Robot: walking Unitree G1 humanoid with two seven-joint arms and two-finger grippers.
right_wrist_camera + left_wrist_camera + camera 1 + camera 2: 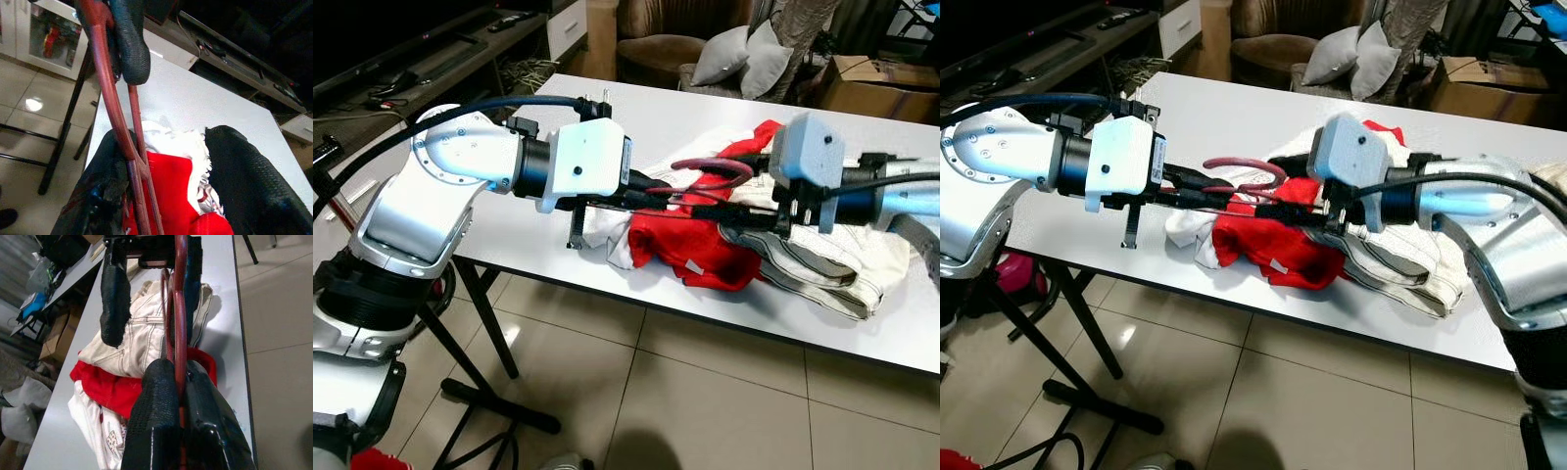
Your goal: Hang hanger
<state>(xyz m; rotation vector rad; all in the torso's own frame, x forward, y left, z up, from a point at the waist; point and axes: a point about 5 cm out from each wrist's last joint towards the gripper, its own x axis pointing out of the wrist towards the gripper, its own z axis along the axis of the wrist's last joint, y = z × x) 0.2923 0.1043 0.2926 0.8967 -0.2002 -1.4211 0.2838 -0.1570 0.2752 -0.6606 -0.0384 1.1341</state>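
From my left eye I see my left claw (651, 191) reaching in from the left and my right claw (744, 217) from the right, meeting over the white surface (636, 113). Between them hangs the dark red hanger (710, 174), held above a heap of clothes: a red garment (690, 250) and pale trousers (832, 269) lying toward the right. Beyond the far edge stands a brown armchair (656, 44) with grey cushions (744, 54).

My right eye shows the same scene, the hanger's curved end (1244, 166) lifted clear of the red garment.

Along my left wrist, my two black fingers (156, 421) are pressed together on the hanger's red bar (180, 323), gripping it. My other claw's finger (115, 298) sits at the bar's far end, over the pale trousers.

Along my right wrist, one finger (105, 191) lies against the hanger's thin red rods (115, 117), while the other finger (249, 176) stands apart from them; I cannot tell whether this claw truly clamps the hanger.
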